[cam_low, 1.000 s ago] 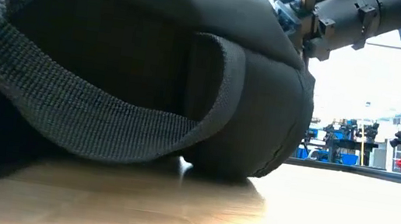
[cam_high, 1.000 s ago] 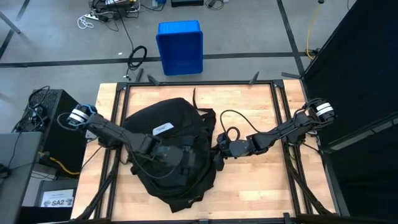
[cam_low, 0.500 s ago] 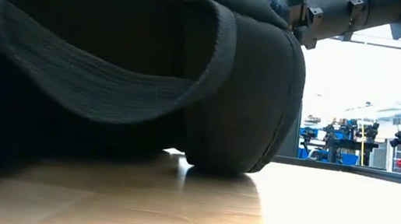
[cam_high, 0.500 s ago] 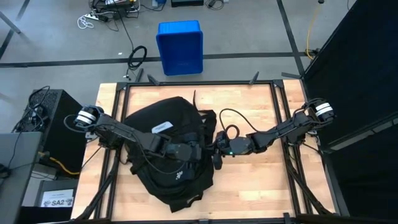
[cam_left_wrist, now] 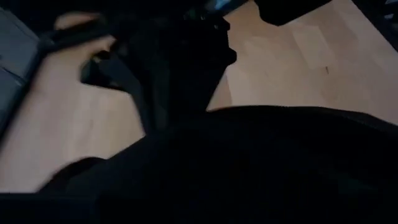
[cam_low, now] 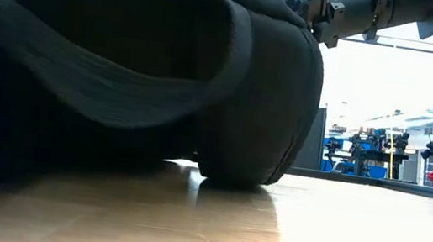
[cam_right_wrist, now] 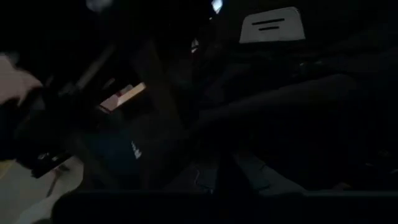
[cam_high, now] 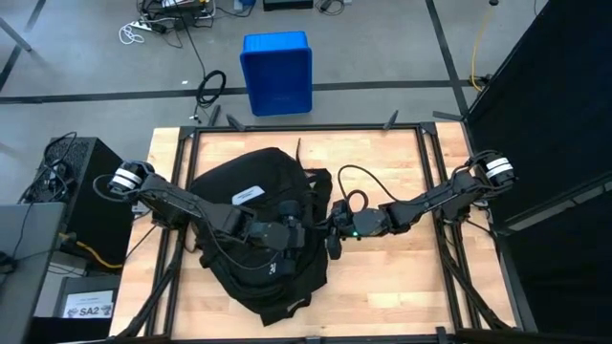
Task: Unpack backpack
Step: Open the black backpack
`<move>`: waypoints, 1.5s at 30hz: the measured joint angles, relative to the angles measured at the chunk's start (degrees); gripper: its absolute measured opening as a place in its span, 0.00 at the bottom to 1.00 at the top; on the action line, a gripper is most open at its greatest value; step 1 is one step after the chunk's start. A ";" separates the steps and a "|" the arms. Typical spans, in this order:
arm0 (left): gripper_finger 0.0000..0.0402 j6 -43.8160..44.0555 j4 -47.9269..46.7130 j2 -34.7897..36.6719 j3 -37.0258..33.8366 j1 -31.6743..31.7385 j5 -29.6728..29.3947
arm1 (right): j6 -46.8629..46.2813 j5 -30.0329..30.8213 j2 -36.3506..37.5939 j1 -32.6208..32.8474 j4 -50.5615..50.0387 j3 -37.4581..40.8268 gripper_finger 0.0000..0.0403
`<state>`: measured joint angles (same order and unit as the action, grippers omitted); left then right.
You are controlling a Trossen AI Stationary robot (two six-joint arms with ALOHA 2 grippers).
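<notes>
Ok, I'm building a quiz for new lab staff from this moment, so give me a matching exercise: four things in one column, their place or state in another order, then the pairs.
Things:
1. backpack
2. blue bin
3. left gripper
4. right gripper

Places or states:
A. on the floor beyond the table's far edge
B. over the backpack's front, toward its right side
C. lying on the wooden table, white label up
D. shut, at the backpack's right edge among the straps

Pairs: 1-C, 2-A, 3-B, 4-D
</notes>
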<state>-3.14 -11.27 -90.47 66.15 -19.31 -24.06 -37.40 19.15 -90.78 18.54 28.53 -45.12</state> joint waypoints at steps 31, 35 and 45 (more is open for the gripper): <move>0.03 -12.00 -3.61 -2.74 0.02 3.26 8.57 | 1.55 -3.48 0.00 0.23 -0.24 0.02 0.00; 0.00 -12.93 -5.25 -2.35 0.02 3.18 7.49 | -0.56 -6.12 0.00 0.78 -3.00 0.02 0.00; 0.00 -13.13 -7.43 1.29 0.02 2.91 7.02 | -1.61 -8.30 0.00 2.01 -6.22 0.04 0.18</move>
<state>-16.27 -18.70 -89.17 66.17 -16.40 -17.04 -39.02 10.85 -90.78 20.55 22.31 -45.08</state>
